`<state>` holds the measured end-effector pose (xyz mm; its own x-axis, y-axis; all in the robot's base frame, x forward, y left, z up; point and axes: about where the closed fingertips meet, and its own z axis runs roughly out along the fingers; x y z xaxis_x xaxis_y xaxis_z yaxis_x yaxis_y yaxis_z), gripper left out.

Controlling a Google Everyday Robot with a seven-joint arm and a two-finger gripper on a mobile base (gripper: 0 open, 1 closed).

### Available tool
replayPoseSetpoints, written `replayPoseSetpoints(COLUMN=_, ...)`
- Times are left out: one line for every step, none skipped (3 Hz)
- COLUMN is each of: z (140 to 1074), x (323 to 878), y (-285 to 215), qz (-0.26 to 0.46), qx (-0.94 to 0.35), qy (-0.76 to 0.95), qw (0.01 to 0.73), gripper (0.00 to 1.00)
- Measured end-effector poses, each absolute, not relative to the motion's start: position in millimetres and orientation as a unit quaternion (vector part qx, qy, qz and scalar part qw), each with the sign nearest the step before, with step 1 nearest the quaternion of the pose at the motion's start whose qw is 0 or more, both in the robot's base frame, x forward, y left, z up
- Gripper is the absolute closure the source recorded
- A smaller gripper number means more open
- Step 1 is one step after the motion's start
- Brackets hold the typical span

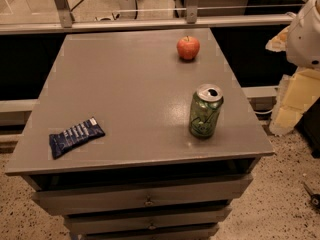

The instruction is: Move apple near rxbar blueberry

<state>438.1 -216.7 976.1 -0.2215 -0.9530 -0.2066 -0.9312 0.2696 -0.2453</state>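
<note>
Stacked drawers [145, 196] nearest, grey, each with a small knob at its middle, set under a grey tabletop [125, 84]. Speckled floor [280, 204] to either side. Low at the right edge, beside the cabinet and below the level of the top, a small dark shape, cannot tell what it is.

At the near left corner of the top, the rxbar blueberry [76, 136], lying flat, dark blue with white lettering, angled with its right end further back. Over on the right and near the front, a green can [205, 111], upright, lid opened, near the right rim. Further back, toward the far right, the apple [188, 47], red with a yellowish patch, stem up, touching nothing else. Well apart from the rxbar blueberry, diagonally across the top; bare grey surface between the two, the green can off to the right of that line.

Beyond the right rim, a white rounded robot part [306, 34] and pale yellow foam blocks [295, 99], the gripper, well apart from everything on the top, and cannot tell whether wide or narrow. Furthest back, a metal rail [150, 24] running across
</note>
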Motion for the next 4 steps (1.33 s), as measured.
replayPoseSetpoints(z=976, x=438, y=-217, qz=-0.034, qx=-0.603, qy=0.781, qw=0.159, gripper=0.00)
replayPoseSetpoints(z=967, x=471, y=-220, qz=-0.033, qx=-0.613, qy=0.769, qw=0.175, gripper=0.00)
replayPoseSetpoints(z=948, x=553, y=-221, qz=-0.041, qx=-0.642, qy=0.735, qw=0.213, gripper=0.00)
replayPoseSetpoints(z=943, x=613, y=-214, qz=-0.048, qx=-0.661, qy=0.707, qw=0.247, gripper=0.00)
